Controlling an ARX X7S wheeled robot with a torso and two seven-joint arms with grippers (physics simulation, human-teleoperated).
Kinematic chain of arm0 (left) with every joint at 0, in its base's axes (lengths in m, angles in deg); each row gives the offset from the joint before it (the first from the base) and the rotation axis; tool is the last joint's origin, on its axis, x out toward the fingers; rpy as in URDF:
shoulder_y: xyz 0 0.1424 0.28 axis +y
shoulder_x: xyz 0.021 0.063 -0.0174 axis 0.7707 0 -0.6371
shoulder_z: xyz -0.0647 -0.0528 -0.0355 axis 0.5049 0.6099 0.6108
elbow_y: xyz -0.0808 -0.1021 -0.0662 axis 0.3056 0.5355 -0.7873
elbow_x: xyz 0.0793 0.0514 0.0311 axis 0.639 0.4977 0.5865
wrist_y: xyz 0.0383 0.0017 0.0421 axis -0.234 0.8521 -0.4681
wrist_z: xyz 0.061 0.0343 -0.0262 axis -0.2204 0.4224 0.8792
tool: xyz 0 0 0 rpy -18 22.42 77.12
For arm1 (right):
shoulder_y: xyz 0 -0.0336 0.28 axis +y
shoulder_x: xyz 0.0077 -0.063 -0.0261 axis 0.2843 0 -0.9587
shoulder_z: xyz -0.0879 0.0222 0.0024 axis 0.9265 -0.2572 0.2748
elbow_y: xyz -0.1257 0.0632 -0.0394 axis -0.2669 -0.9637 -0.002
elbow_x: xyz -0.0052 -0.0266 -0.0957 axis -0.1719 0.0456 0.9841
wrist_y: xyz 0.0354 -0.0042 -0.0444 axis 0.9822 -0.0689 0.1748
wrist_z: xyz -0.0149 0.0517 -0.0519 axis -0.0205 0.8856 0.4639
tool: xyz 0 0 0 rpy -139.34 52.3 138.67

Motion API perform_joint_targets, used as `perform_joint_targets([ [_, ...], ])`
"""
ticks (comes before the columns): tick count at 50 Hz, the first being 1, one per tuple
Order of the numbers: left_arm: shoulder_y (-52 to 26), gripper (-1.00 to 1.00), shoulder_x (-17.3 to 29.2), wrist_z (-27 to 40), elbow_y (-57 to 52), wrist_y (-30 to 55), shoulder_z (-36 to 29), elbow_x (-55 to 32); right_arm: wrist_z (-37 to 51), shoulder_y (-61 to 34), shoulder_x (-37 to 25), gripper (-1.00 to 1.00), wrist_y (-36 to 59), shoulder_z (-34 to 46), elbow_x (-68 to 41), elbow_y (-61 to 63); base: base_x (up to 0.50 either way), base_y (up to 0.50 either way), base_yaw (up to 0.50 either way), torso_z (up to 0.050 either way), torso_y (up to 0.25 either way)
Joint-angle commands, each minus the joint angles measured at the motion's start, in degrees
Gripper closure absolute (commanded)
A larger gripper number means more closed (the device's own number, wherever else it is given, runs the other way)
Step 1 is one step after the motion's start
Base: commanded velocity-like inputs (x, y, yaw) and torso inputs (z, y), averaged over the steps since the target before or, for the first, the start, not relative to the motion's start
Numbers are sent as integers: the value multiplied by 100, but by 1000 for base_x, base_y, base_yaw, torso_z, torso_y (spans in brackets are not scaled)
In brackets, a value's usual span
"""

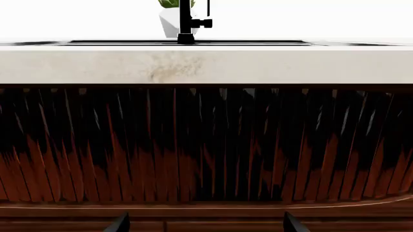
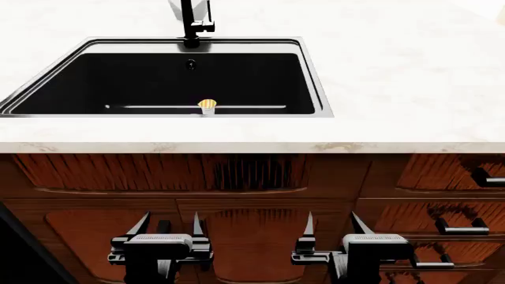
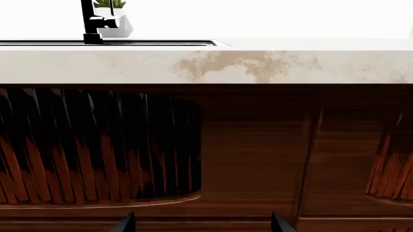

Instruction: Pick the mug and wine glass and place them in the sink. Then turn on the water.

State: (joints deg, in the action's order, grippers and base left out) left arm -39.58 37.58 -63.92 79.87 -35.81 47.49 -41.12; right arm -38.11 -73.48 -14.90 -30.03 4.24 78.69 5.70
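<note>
The sink (image 2: pixel 311 77) is a black basin set in the white marble countertop (image 2: pixel 394 71), with a round drain (image 2: pixel 207 105) at its bottom. The basin holds a small yellow-and-white object near its front edge. The black faucet (image 2: pixel 189 23) stands behind it, and no water stream shows. The mug and the wine glass are out of view. My left gripper (image 2: pixel 167 228) and right gripper (image 2: pixel 332 225) are both open and empty. They hang low in front of the wooden cabinet, below the counter edge. In the wrist views the left gripper (image 1: pixel 205 224) and the right gripper (image 3: pixel 203 224) show only their spread fingertips.
The dark ribbed wooden cabinet front (image 2: pixel 236 177) faces both grippers. Black drawer handles (image 2: pixel 462 228) stick out at the right. A white faceted plant pot (image 1: pixel 169 21) stands behind the faucet (image 1: pixel 186 21). The counter's front edge (image 1: pixel 206 65) overhangs above the grippers.
</note>
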Motion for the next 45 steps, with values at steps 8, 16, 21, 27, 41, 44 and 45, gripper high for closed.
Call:
perform_joint_targets([
  [8,103,-100,244,240,-242,156,-220,-241,300,88,-213,-100,129,316,-178,241,0,0,0,0,0],
  [16,216,-100,392,259,-888,603,-271,-450,474,170,-353,-100,420,356,-238,737,0,0,0,42,0],
  [21,83,-100,538,276,-1516,1234,-220,-622,547,32,-488,-100,957,313,-279,1359,0,0,0,50,0],
  [27,-653,-100,910,200,-2595,2798,-85,-992,562,-536,-705,-100,2046,279,-325,2169,0,0,0,50,0],
  [41,-3891,-100,1270,106,-2339,5784,94,-1817,307,-2871,-1191,-100,4055,170,-565,2219,0,0,0,50,0],
  [44,-4484,-100,1268,35,-1693,5802,-55,-1769,239,-3451,-1316,-100,4291,211,-544,1878,0,0,0,50,0],
  [45,-4644,-100,1261,18,-1484,5795,-93,-1751,207,-3630,-1343,-100,4378,206,-563,1773,0,0,0,50,0],
])
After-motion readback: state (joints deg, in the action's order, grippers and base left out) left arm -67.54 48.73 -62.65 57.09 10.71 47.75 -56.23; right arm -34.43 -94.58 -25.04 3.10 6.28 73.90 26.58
